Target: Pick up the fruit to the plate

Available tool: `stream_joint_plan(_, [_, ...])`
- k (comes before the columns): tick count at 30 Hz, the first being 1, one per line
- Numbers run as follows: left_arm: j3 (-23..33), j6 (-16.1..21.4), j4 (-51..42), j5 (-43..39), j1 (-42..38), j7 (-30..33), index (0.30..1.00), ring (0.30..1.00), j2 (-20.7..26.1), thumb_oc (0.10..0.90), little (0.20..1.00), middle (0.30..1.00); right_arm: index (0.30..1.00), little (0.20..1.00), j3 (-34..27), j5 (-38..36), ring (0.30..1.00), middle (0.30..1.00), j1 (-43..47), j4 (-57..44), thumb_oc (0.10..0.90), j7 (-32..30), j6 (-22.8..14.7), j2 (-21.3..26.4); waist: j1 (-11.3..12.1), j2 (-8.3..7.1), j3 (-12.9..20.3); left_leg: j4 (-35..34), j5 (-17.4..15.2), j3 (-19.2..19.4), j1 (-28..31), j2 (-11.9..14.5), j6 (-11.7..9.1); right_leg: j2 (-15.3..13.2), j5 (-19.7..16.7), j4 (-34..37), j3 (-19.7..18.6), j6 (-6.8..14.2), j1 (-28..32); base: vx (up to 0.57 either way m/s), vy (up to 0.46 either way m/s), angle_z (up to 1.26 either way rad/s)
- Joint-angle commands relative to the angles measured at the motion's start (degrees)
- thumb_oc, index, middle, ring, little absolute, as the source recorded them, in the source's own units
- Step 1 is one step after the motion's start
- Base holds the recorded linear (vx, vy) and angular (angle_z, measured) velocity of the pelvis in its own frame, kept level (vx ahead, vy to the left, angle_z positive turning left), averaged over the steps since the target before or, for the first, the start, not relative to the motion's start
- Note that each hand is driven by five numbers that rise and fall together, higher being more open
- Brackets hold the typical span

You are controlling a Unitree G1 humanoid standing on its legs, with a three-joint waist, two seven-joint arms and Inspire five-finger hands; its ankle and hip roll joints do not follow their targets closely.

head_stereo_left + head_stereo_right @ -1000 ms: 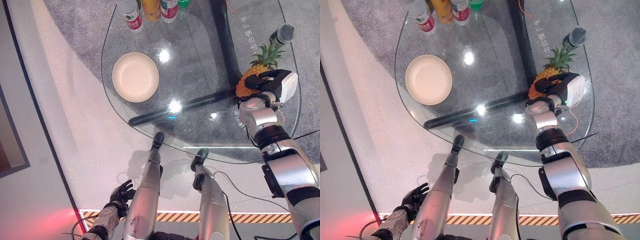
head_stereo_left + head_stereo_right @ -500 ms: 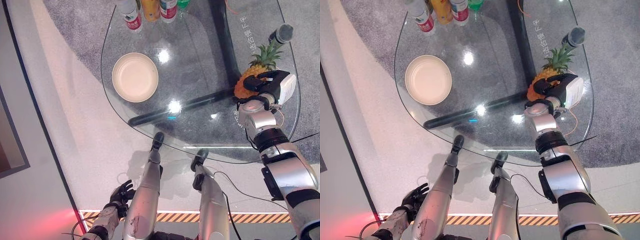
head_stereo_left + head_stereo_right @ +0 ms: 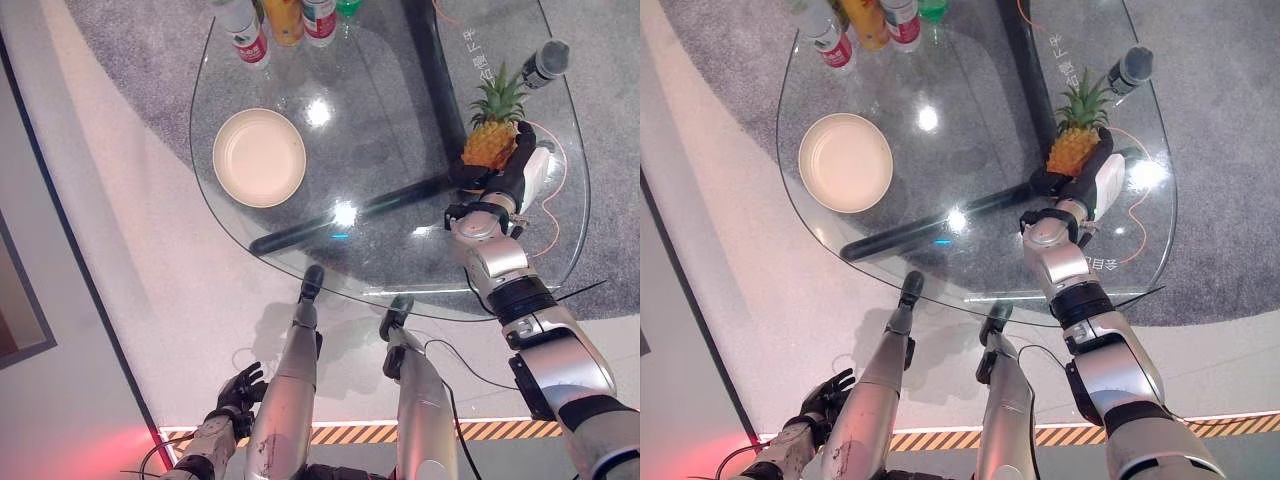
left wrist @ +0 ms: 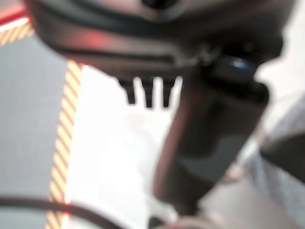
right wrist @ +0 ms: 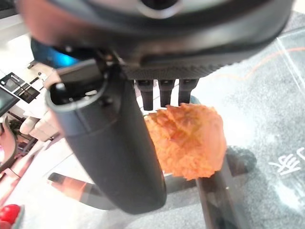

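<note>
Left eye view, fruit: a pineapple (image 3: pixel 491 140) stands on the glass table (image 3: pixel 400 260) in the upper right of the frame, leaves toward the top edge, orange body toward the robot.
Left eye view, right hand: the right hand (image 3: pixel 512 175) sits against the near and right side of the pineapple, fingers curving up its flank, thumb on the lower left of the body.
Left eye view, plate: the cream plate (image 3: pixel 259 157) lies in the upper left of the frame, well apart from the fruit, nothing in it.
Left eye view, other things: bottles (image 3: pixel 243 28) line the top edge; a dark microphone (image 3: pixel 546 60) lies beyond the pineapple's leaves.
Left eye view, left hand: the left hand (image 3: pixel 238 391) hangs low at the lower left, off the table, fingers loosely spread, holding nothing.
Right eye view: same layout; the right hand's dark fingers (image 3: pixel 1095 160) run along the pineapple's right side, touching it.
Left wrist view: too blurred to read more than floor and a striped strip.
Right wrist view: the thumb (image 5: pixel 112 148) and the row of fingers bracket the orange body, open around it rather than wrapped on it.
Step in hand: opening the right hand; the fruit looks to be resting on the glass, not yet lifted.
Next move: probably back the open hand off the fruit, leaving it standing on the glass.
</note>
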State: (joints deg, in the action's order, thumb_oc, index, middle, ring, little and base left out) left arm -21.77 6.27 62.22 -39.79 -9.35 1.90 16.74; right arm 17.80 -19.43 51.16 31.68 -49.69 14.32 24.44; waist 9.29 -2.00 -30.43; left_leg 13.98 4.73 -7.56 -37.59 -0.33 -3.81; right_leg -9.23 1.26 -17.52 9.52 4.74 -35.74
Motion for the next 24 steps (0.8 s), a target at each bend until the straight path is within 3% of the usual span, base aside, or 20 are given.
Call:
stream_joint_plan(1, [1.65,1.30,-0.04,-1.68,3.87,0.11,0.900,0.900,-2.20,0.800,0.900,0.900,0.900,0.900,-3.12,4.66,0.900,0.900,-0.66,-7.58,0.800,-3.76,-2.61,3.48,-0.81,0.35,0.63,-0.97,-3.01,2.01,2.53,-5.25,6.58,5.19,-4.68,5.11,-0.42,-2.81,2.80,0.00,0.010,-0.17])
stream_joint_plan(11, [2.46,1.64,0.23,-1.82,4.06,0.69,0.900,0.900,-2.70,0.800,0.900,0.900,0.900,0.900,-4.97,7.44,0.900,0.900,-2.96,-14.55,0.800,-8.31,-1.20,3.04,-1.95,-0.19,0.63,-0.03,-3.60,2.96,2.27,-4.99,6.85,5.44,-4.95,5.14,-1.49,-2.69,2.79,0.01,0.003,-0.05])
stream_joint_plan(17, [2.44,1.26,-0.06,-2.05,4.04,1.16,0.900,0.900,-2.84,0.800,0.900,0.900,0.900,0.900,-6.69,3.67,0.900,0.900,-3.70,-14.86,0.800,-15.13,-3.61,1.72,-2.10,-0.13,0.63,0.31,-3.99,3.14,1.91,-5.05,7.11,5.52,-5.01,5.02,-1.74,-2.62,2.50,0.01,0.000,-0.04])
stream_joint_plan(24, [2.24,0.90,0.15,-2.39,3.43,1.42,0.900,0.900,-3.20,0.800,0.900,0.900,0.900,0.900,-6.55,0.50,0.900,0.900,-2.48,-12.74,0.800,-15.30,-4.76,0.74,-1.86,0.21,0.63,0.74,-3.86,3.09,1.14,-5.21,7.02,5.39,-5.13,5.11,-1.82,-2.76,2.09,0.00,0.000,0.00])
